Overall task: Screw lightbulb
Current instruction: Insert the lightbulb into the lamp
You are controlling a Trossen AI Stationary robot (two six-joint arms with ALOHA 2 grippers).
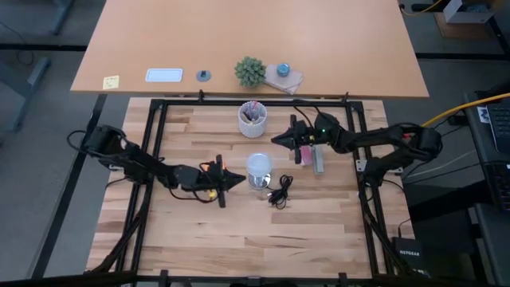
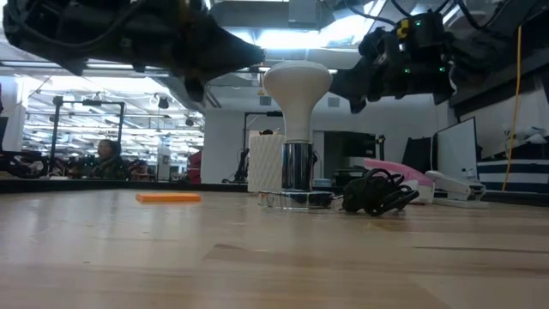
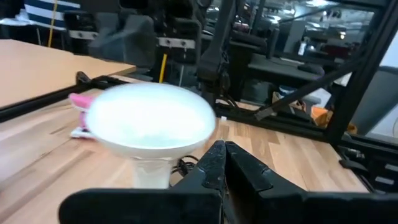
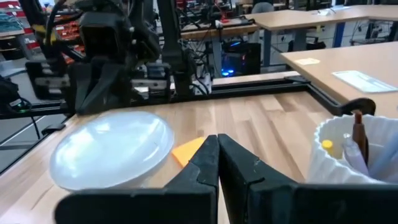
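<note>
Your workspace is a pale butcher-block table [image 1: 239, 239] framed by black rails, with a longer tan desk [image 1: 335, 40] beyond it and a lit open room behind. You have the lightbulb [image 1: 259, 169] standing upright near the table's middle, wide rounded end up and narrow base down in a shiny metal fitting [image 2: 297, 167], as the low view shows. Your left gripper [image 1: 237, 181] sits just beside the bulb with its tips pointing at it, fingers pressed together and gripping nothing; from its wrist camera the bulb's dome fills the space just ahead of the closed tips, but you cannot tell whether they touch it. Your right gripper [image 1: 276, 140] hangs on the bulb's far side, a little apart and higher, fingers likewise closed on nothing. A tangle of black cord [image 1: 280, 191] lies just beyond the bulb from the left gripper, trailing from the fitting. Near the right gripper you have a white ribbed cup of pens [image 1: 253, 119] just off to one side, and a pink item [image 1: 304, 153] and a grey stapler-like tool [image 1: 319, 158] lie under that arm. A flat orange piece [image 2: 168, 197] rests on the table beneath the left arm. On the tan desk beyond the right gripper sit a small green plant [image 1: 250, 72], a white card [image 1: 164, 76] and a yellow sticky note [image 1: 111, 81].
</note>
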